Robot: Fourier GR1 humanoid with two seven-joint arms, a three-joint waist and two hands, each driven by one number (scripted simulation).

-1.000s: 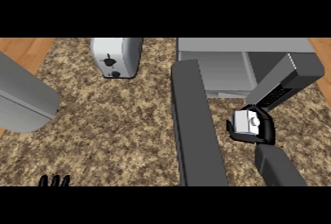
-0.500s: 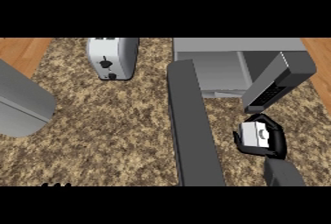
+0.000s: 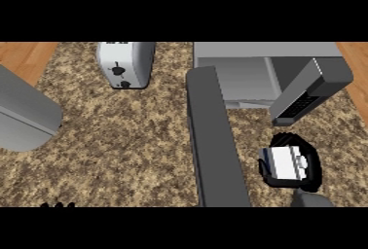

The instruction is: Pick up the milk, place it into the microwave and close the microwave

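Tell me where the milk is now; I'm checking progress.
In the head view the milk sits low on the right, held in the right robot hand over the counter, just in front of the open microwave.

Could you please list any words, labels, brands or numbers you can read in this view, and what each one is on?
None can be read.
Milk carton in the right hand: no lettering shows.
Microwave keypad: marks too small.
Toaster: dark knobs only.

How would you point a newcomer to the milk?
Find the open microwave at the counter's back right. In front of it, the right hand is curled round a small white carton, the milk. It is the only white box there; the toaster stands far off, back left.
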